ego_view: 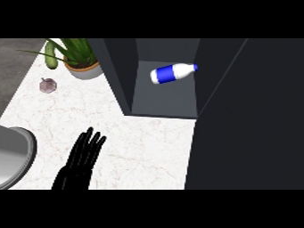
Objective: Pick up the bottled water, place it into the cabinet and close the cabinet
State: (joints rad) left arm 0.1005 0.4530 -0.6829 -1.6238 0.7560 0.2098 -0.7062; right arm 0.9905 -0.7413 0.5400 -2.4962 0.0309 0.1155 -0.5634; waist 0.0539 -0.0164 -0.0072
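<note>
Bottled water [172,73] lying on its side inside the open cabinet [164,100], blue cap toward the right wall, blue label around the middle, resting on the grey cabinet floor. Well apart from the left hand [83,153], up and to the right of it, with bare marble counter [141,147] between. Left hand low on the counter, fingers straight and close together, pointing up the view, holding nothing. Dark cabinet door [259,120] swung open, filling the right side. Potted plant [80,60], cucumber [51,57] and garlic [47,85] near the counter's far left corner. Sink [9,156] at the left edge.
</note>
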